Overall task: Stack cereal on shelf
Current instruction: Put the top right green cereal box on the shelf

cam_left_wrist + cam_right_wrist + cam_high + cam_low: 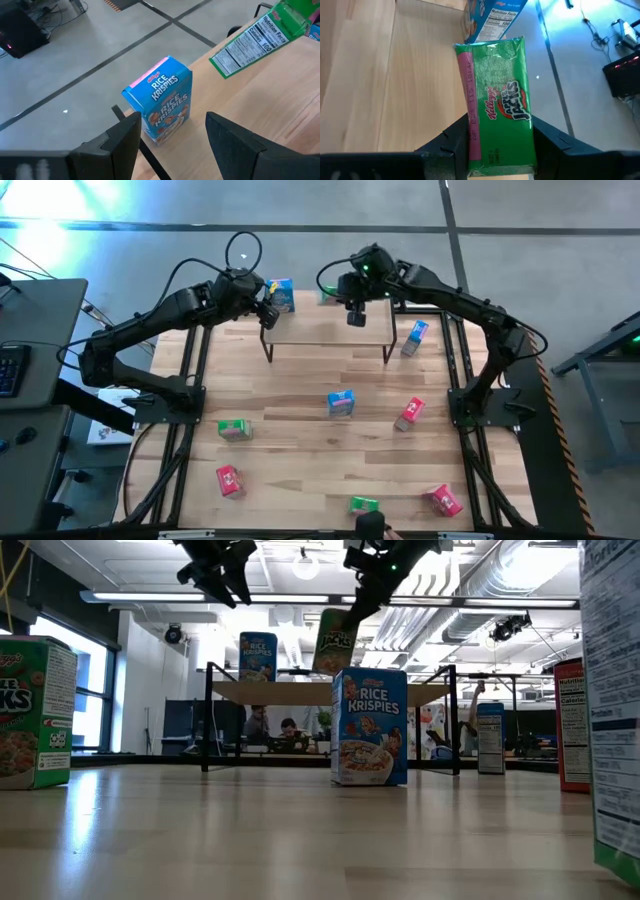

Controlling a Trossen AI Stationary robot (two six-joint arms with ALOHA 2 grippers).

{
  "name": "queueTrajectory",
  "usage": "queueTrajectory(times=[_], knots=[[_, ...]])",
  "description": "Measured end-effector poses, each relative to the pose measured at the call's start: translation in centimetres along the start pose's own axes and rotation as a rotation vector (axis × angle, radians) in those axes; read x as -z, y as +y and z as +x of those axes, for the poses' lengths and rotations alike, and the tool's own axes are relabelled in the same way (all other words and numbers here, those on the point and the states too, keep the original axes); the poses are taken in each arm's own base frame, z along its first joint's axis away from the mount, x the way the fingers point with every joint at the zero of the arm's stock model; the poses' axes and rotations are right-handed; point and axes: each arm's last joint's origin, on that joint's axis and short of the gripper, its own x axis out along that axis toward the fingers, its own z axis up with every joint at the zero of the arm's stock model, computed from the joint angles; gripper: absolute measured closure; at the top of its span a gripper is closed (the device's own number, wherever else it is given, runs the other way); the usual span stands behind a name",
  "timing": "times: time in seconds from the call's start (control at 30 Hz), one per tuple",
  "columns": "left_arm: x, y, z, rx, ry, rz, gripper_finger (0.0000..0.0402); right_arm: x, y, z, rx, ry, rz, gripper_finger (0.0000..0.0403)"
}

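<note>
The shelf [330,332] stands at the table's far middle. A blue cereal box [282,294] stands upright on its far left corner [160,102]. My left gripper [267,313] hovers open just left of that box, above the shelf, touching nothing. My right gripper [356,314] is shut on a green cereal box [500,105], which hangs over the shelf's far middle [335,640], to the right of the blue box. Several more cereal boxes lie or stand on the tabletop. My right gripper pinches the green box's broad front and back between its fingers, near the box's near end. The fingers slant down from the table's right and lie along the box. The box hangs tilted below them [335,640], printed front toward the table's near side, just above the shelf top.
On the table are a blue box [341,402], a red box [410,412], a green box [233,428], a red box [229,479], a green box [364,504], a red box [443,500] and a blue box [414,337] right of the shelf.
</note>
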Motion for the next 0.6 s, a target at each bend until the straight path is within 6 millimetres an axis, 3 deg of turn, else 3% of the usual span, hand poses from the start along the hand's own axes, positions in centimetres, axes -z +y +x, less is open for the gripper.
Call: queueTrajectory(times=[0.37, 0.6], knots=[[0.0, 0.0, 0.0, 0.002, -0.001, -0.001, 0.0188, 0.8, 0.4, 2.1, -0.044, 0.073, 0.031, 0.0260], [0.0, 0.0, 0.0, 0.002, -0.002, -0.001, 0.0188, 0.8, 0.4, 2.2, -0.049, 0.063, 0.029, 0.0260]])
